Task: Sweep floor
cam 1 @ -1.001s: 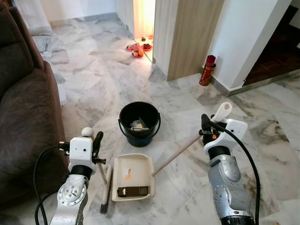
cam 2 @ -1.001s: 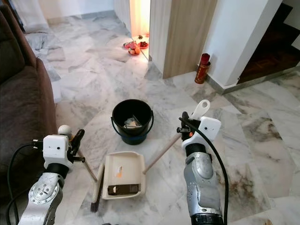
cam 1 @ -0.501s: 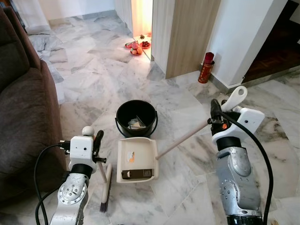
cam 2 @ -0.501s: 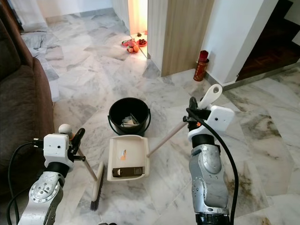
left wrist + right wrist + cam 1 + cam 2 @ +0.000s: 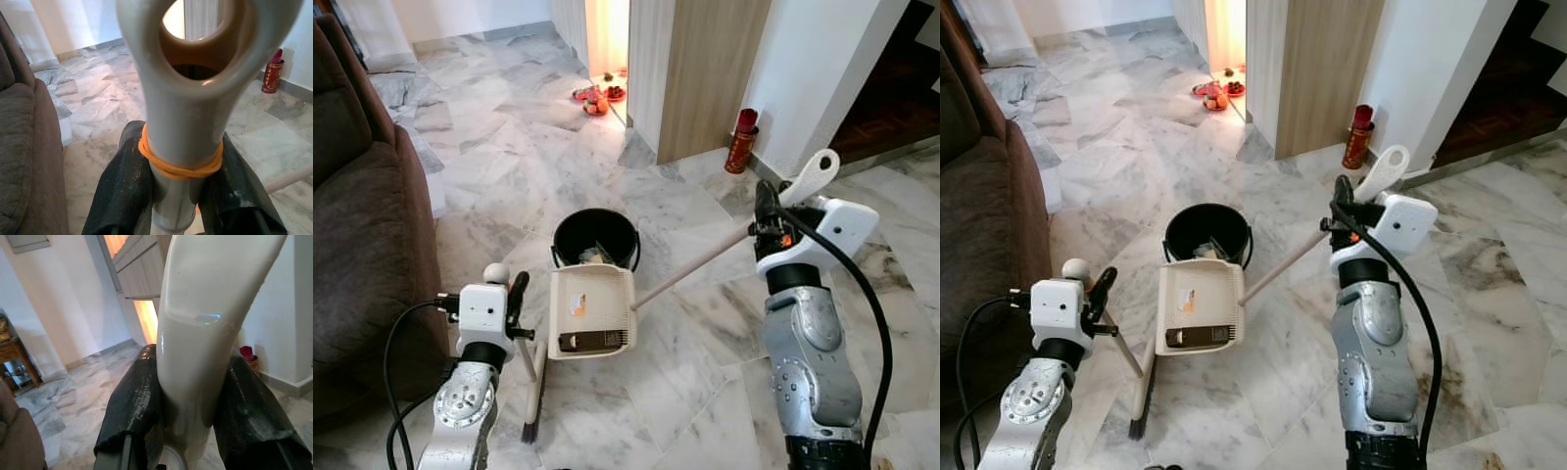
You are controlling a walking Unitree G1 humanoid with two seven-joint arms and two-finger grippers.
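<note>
Sweeping looks close to its end: the one cream dustpan [image 5: 591, 310] is raised on its long handle, its far lip touching or just over the near rim of the single black bucket [image 5: 595, 238], which already holds some scraps. A dark strip sits at the pan's near edge; whether it is dirt cannot be told. Tipping the pan into the bucket appears to be what is left. The right tool [image 5: 766, 217] is clamped on the dustpan handle's top. The left tool [image 5: 514, 304] is clamped on the one broom [image 5: 534, 389], whose bristles rest on the marble floor [image 5: 685, 392] beside the brown sofa [image 5: 362, 245].
</note>
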